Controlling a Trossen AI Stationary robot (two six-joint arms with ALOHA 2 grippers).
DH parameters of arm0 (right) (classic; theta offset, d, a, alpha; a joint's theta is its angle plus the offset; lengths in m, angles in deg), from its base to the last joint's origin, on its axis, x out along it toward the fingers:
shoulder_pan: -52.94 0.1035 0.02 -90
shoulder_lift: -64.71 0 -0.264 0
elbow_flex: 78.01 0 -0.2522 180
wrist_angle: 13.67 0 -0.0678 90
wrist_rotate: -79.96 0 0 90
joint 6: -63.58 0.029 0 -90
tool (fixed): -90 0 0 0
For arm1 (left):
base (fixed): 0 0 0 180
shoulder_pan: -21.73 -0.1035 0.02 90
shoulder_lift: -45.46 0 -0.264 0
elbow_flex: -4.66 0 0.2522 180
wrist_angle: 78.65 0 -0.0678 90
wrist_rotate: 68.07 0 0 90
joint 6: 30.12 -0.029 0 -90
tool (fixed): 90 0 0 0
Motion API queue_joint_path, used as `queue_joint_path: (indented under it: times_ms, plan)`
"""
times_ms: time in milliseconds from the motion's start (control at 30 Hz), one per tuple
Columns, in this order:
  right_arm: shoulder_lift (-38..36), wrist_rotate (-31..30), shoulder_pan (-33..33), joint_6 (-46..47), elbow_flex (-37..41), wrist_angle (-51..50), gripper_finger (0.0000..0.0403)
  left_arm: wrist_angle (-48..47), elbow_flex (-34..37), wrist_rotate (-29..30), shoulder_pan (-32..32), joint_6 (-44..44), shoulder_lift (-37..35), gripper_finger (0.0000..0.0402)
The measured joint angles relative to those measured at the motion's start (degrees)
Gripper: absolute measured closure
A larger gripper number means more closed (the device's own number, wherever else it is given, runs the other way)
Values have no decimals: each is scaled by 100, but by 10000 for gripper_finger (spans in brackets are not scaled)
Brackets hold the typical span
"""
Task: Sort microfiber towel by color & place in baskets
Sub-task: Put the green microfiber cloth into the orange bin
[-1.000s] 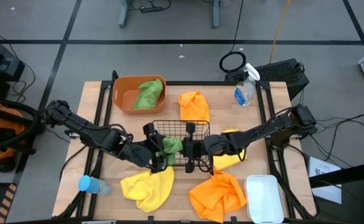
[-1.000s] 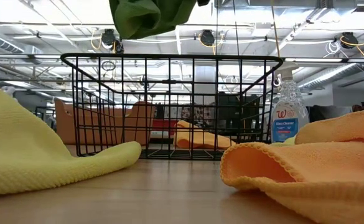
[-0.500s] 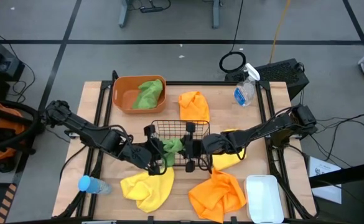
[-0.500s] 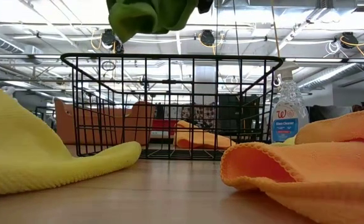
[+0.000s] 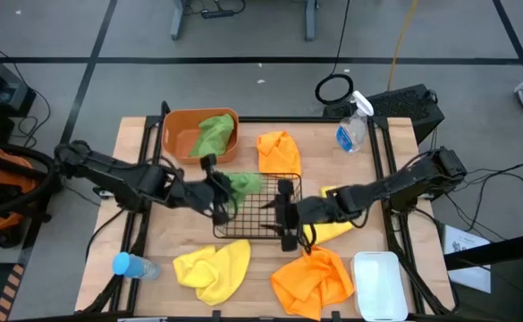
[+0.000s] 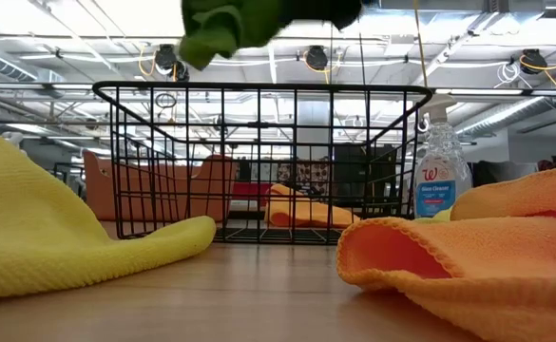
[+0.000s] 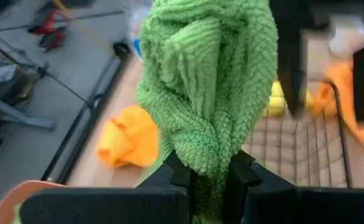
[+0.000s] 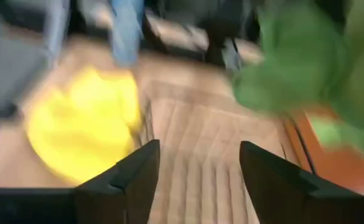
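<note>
Fingers of our left gripper (image 7: 208,177) are clamped on a green towel (image 5: 243,184) over the black basket (image 5: 252,234); right gripper (image 8: 197,165) gapes empty. One green's in the orange tub (image 5: 179,143); five remain.

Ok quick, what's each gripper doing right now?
Left gripper: shut on the green towel, held up above the black wire basket.
Right gripper: open, holding nothing, over the basket's right side.
</note>
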Motion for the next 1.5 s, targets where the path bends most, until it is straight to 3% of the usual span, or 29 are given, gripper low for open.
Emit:
queue_joint_path:
  times_ms: [167,467,667,1200,1500]
  plan:
    - [-44,-230,-27,298,-1,-624,163,-320,19,47,-322,0,-457,362]
    - [-77,-336,145,341,-2,-793,149,-1219,15,-152,-759,73,-1018,362]
    - [-110,-784,271,351,-4,-1093,149,-1715,22,-141,-1123,273,-1065,362]
    - [-584,-814,778,1425,-7,-3390,149,-2167,22,-432,-2025,367,-1059,362]
    - [-1225,-1670,1354,1963,253,-4147,149,-2492,22,-482,-2438,372,-1056,362]
